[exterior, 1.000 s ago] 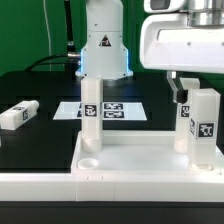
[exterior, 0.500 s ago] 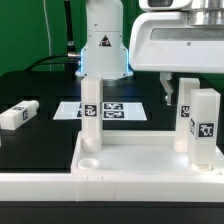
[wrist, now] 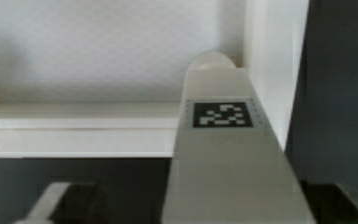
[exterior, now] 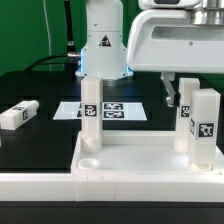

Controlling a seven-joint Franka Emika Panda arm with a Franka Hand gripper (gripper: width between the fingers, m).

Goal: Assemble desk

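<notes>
The white desk top (exterior: 120, 168) lies at the front, rim up. One white tagged leg (exterior: 91, 110) stands upright in its far corner on the exterior view's left. A second leg (exterior: 205, 125) stands upright at the exterior view's right side. My gripper (exterior: 195, 88) hangs just over that second leg, and one dark finger (exterior: 168, 92) shows beside it. In the wrist view the leg (wrist: 222, 113) runs between my gripper (wrist: 194, 208), with a dark gap on its left side only, so the jaws are open. The tray (wrist: 69, 140) lies beneath it. A loose leg (exterior: 18, 115) lies on the black table.
The marker board (exterior: 112, 110) lies flat behind the desk top. The robot's white base (exterior: 103, 45) stands at the back. An empty round socket (exterior: 88, 157) shows in the tray's near corner on the exterior view's left.
My gripper has shifted slightly toward the exterior view's left, still over the right-hand leg. The leg stays standing in place. The other parts have not moved.
</notes>
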